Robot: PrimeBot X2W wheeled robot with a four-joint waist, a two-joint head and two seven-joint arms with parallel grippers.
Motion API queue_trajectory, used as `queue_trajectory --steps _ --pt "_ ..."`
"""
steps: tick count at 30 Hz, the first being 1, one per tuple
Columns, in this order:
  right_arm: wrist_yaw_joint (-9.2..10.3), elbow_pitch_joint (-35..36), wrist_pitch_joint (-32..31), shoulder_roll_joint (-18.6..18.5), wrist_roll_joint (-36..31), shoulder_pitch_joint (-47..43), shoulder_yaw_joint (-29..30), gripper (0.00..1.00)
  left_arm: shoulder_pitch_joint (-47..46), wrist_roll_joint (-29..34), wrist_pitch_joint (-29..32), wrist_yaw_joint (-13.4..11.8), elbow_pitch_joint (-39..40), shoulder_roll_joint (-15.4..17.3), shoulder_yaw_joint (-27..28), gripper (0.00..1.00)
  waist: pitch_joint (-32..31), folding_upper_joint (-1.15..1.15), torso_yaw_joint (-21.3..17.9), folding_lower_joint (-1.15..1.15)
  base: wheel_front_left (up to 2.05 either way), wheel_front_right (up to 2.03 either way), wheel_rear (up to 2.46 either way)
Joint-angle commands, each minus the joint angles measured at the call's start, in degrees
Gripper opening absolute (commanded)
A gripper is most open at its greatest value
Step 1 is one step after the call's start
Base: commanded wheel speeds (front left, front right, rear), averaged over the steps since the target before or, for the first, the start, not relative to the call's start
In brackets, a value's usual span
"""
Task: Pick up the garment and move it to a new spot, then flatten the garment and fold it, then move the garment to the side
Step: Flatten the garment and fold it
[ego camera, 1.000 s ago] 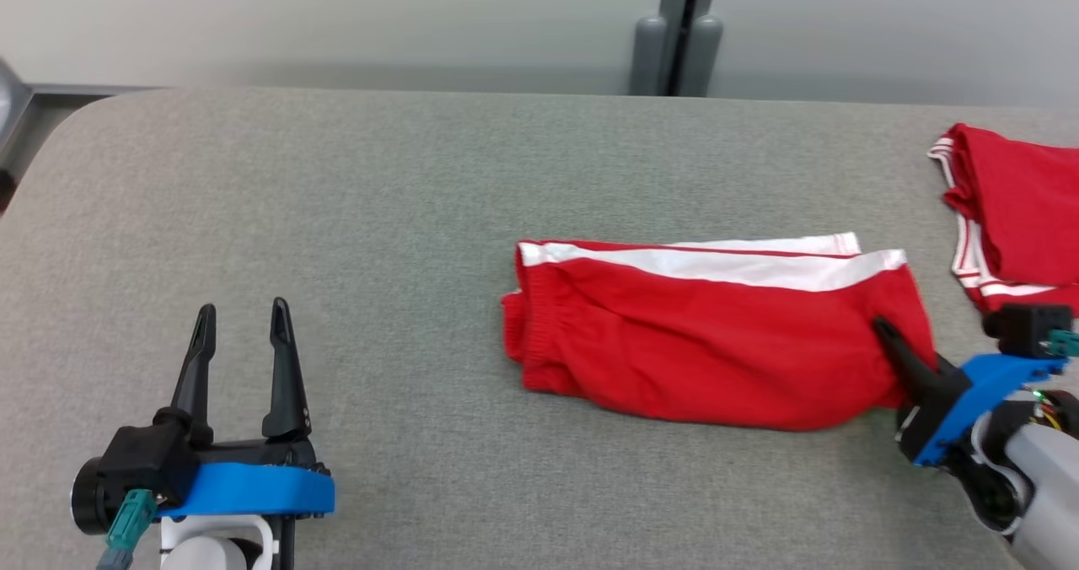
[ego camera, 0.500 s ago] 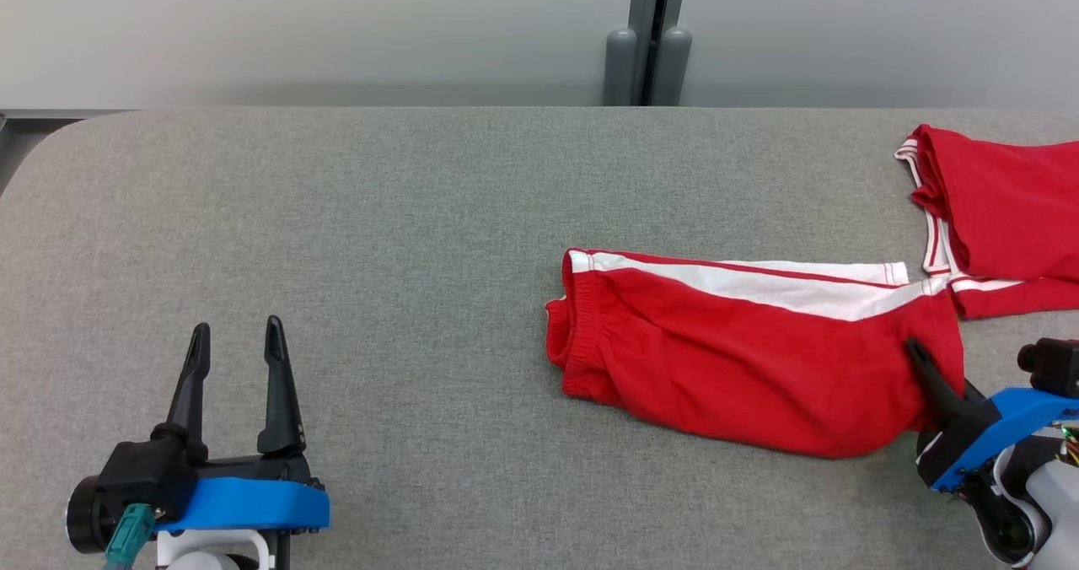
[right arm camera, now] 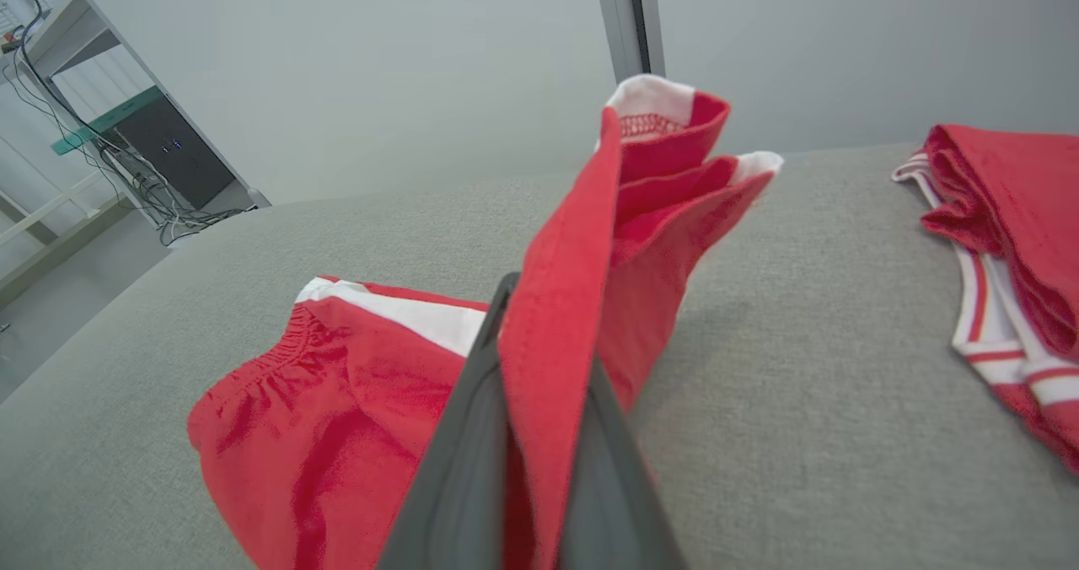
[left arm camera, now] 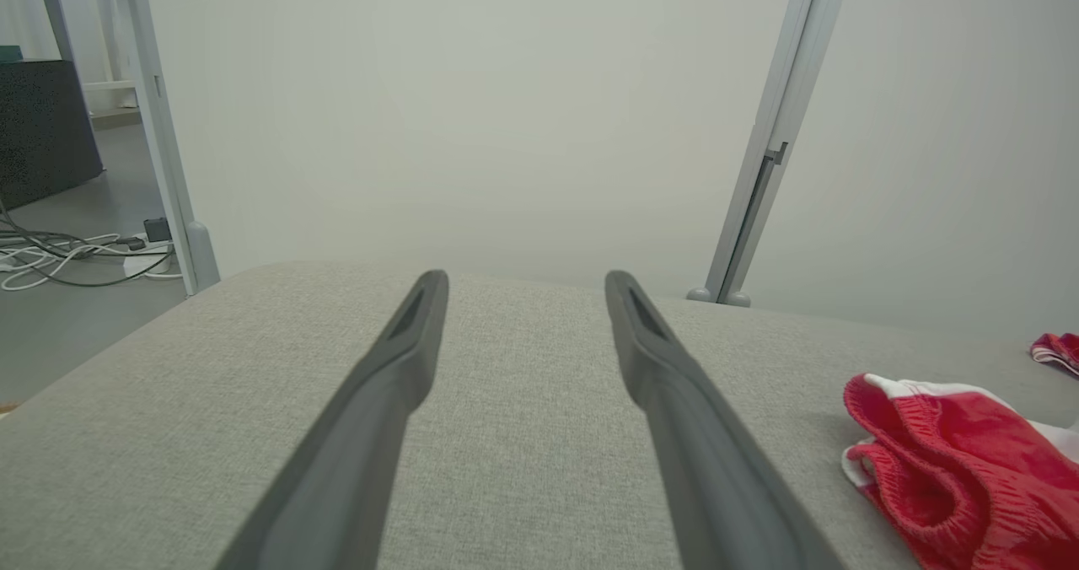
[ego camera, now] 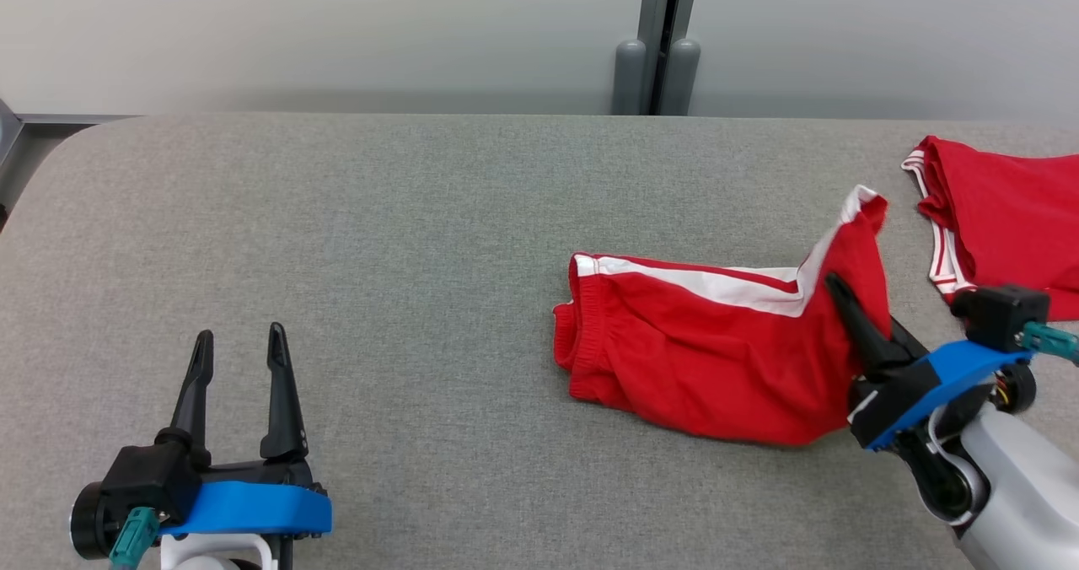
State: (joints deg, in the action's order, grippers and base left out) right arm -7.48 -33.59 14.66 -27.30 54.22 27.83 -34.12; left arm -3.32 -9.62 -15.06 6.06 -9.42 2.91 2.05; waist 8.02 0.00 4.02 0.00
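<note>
Right gripper [ego camera: 847,309] clenched on the leg end of the red shorts [ego camera: 716,359] - cloth pinched between both dark fingers, clear in the right wrist view. Half a second ago that end lay flat on the table [ego camera: 379,258]; now it is raised off the table, white-striped hem corner standing up above the fingers. The waistband end has stayed down on the table's right half, about where it was. The gripper has come up and inward over the table. A second red garment [ego camera: 1003,216] lies at the table's far right edge - apart from the lifted hem, whereas before the hem nearly touched it. Left gripper [ego camera: 240,331] unchanged, near the table's front left, fingers spread, nothing between them.
</note>
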Motion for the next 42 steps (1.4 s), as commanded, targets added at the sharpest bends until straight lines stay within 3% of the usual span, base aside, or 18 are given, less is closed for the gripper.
queue_trajectory --steps 1,11,23,24,25,26,34,42 --pt "-0.03 0.98 -0.5 0.82 -1.38 1.24 0.14 0.0 0.4 -0.32 -0.13 -0.25 0.05 -0.03 -0.09 1.0 -0.03 0.0 0.24 0.0 0.0 0.0 0.0" --pt "-0.03 3.43 -4.18 6.3 -7.31 2.41 -0.32 0.0 0.24 -0.8 -0.13 -0.35 0.16 -0.04 -0.76 1.0 0.48 0.0 2.36 0.0 0.0 0.0 0.0" --pt "-0.03 -0.4 -4.83 13.56 -11.96 2.04 -2.09 0.0 -1.05 -1.77 -0.13 -0.72 -0.48 -0.04 -1.86 1.0 1.57 0.0 4.51 0.0 0.0 0.0 0.0" --pt "-0.03 -0.71 -4.66 13.74 -12.84 2.06 -2.76 0.04 -1.12 -1.84 -0.13 -0.69 -0.54 -0.04 -1.85 1.0 1.61 0.0 4.61 0.0 0.0 0.0 0.0" --pt "-0.03 -1.03 -4.1 13.86 -13.68 2.08 -3.4 0.43 -1.18 -1.87 -0.13 -0.65 -0.58 -0.04 -1.85 1.0 1.64 0.0 4.67 0.0 0.0 0.0 0.0" --pt "-0.03 -1.29 -3.76 14.16 -13.9 1.84 -3.73 1.0 -1.22 -1.89 -0.13 -0.63 -0.62 -0.04 -1.85 1.0 1.64 0.0 4.71 0.0 0.0 0.0 0.0" --pt "-0.03 -0.42 -0.64 12.97 -15.21 -0.37 -4.33 1.0 -0.57 -1.74 -0.13 -0.71 -0.97 -0.04 -1.65 1.0 0.84 0.0 4.21 0.0 0.0 0.0 0.0" --pt "-0.03 6.03 0.54 9.95 -19.0 -5.04 5.37 1.0 0.31 -1.38 -0.13 -0.58 -0.93 -0.04 -1.5 1.0 -0.31 0.0 3.01 0.0 0.0 0.0 0.0"
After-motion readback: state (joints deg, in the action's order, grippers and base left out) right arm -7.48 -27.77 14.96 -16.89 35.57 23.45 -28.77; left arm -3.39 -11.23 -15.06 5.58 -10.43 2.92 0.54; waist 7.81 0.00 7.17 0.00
